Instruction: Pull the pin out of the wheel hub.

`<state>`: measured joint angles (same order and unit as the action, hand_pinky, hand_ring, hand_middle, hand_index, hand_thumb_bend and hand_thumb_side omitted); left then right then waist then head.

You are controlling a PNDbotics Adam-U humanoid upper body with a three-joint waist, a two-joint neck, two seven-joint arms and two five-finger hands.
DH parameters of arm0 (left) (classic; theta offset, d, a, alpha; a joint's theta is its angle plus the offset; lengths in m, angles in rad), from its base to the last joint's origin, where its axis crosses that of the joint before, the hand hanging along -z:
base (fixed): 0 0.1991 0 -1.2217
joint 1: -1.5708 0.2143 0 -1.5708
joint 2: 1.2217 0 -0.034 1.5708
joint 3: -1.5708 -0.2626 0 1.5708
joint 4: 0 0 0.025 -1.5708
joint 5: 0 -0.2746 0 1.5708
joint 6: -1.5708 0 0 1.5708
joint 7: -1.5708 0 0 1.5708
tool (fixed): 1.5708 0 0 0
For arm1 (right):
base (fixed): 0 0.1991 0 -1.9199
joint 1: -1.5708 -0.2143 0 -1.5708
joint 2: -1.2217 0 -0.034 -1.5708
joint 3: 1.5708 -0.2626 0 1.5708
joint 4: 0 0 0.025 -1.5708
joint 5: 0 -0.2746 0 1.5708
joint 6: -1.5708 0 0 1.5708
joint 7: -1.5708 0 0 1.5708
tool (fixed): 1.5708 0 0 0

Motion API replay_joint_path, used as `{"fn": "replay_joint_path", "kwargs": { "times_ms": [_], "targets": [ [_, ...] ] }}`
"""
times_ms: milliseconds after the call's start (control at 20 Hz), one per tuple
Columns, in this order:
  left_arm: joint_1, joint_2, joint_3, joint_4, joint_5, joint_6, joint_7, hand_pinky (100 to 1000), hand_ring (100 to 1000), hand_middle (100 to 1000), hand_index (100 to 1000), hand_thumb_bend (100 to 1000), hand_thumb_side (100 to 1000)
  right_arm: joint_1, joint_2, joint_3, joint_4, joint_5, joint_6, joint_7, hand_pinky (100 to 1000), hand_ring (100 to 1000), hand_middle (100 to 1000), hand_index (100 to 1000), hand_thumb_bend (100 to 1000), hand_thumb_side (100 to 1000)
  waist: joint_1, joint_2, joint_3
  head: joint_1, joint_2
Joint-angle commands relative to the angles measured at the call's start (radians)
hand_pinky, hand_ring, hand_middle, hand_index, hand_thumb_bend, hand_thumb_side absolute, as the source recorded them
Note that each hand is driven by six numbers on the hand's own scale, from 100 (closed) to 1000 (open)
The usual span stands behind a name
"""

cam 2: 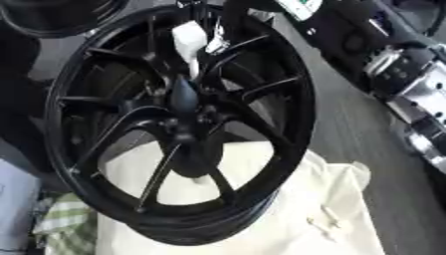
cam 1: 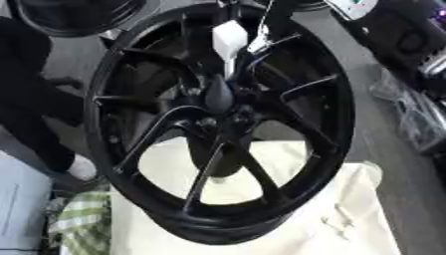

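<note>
The wheel hub [cam 1: 222,124] is a black alloy wheel with thin paired spokes, lying roughly flat, its face turned toward the camera. Its lower rim rests on a cream cloth, which shows through the gaps between the lower spokes. At the wheel's centre a dark, pointed, cone-like piece [cam 1: 218,94] sticks out from among the bolt holes. Just above the centre, a white pin-like piece [cam 1: 230,42] stands against the upper spokes, wide on top and narrowing downward toward the centre.
</note>
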<state>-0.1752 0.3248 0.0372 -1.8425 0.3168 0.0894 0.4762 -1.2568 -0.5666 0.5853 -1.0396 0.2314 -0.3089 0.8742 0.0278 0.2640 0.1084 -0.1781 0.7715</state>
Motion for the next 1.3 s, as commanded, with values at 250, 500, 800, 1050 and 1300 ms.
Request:
{"fn": "replay_joint_path", "kwargs": {
  "times_ms": [250, 500, 800, 1050, 1300],
  "targets": [
    [-0.007, 0.016, 0.011, -0.013, -0.004, 0.0, 0.004, 780, 741, 773, 784, 190, 869, -0.022, -0.012, -0.015, -0.014, -0.028, -0.003, 0.033, 797, 704, 626, 728, 377, 298, 0.0, -0.012, -0.001, 0.001, -0.001],
    [-0.008, 0.015, 0.011, -0.013, -0.006, 0.0, 0.004, 780, 740, 773, 783, 190, 869, -0.022, -0.011, -0.012, -0.02, -0.027, 0.004, 0.033, 791, 690, 594, 697, 356, 229, 0.0, -0.01, -0.001, -0.002, -0.001],
    [-0.007, 0.013, 0.011, -0.012, -0.005, 0.001, 0.004, 780, 740, 773, 783, 190, 870, -0.021, -0.007, -0.017, -0.019, -0.028, 0.001, 0.033, 772, 654, 532, 634, 329, 152, 0.001, -0.008, 0.0, -0.002, -0.001],
    [-0.007, 0.013, 0.01, -0.012, -0.006, 0.001, 0.003, 780, 740, 773, 783, 190, 871, -0.026, -0.007, -0.031, -0.024, -0.046, 0.024, 0.033, 757, 626, 490, 585, 270, 164, 0.001, -0.006, -0.001, 0.001, -0.001],
    [-0.006, 0.013, 0.011, -0.012, -0.006, 0.001, 0.003, 780, 740, 773, 783, 190, 870, -0.033, -0.009, -0.041, -0.037, -0.053, 0.04, 0.033, 751, 609, 458, 542, 241, 160, 0.001, -0.007, -0.002, 0.001, -0.001]
  ]
}}
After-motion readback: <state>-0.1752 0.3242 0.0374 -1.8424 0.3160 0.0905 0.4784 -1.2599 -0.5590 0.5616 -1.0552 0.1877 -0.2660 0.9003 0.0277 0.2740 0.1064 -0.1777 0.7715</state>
